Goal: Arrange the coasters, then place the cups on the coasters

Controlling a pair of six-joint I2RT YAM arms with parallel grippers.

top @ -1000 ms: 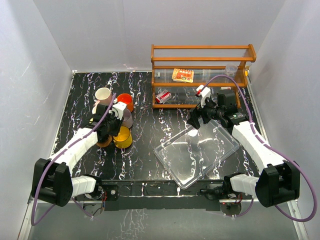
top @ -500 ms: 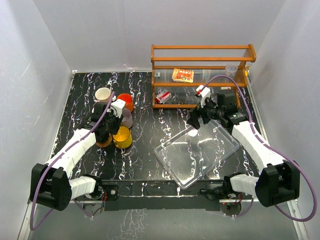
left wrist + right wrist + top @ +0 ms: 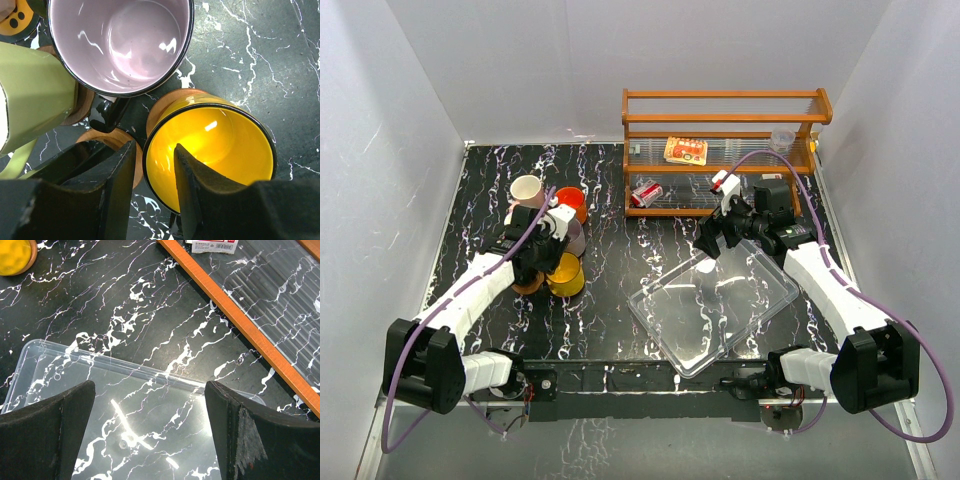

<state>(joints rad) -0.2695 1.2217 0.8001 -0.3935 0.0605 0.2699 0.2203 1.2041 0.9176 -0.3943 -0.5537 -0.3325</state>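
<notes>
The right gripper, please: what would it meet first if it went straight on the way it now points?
Most likely the bare table top just beyond the clear plastic tray: the open right gripper points at a slant, out over the tray's rim, with nothing visible between. The gap is hard to judge.

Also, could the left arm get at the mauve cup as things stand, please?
Probably yes: the mauve cup stands just past the left gripper, rim uncovered. The yellow cup and olive cup crowd it closely, so it looks tight.
</notes>
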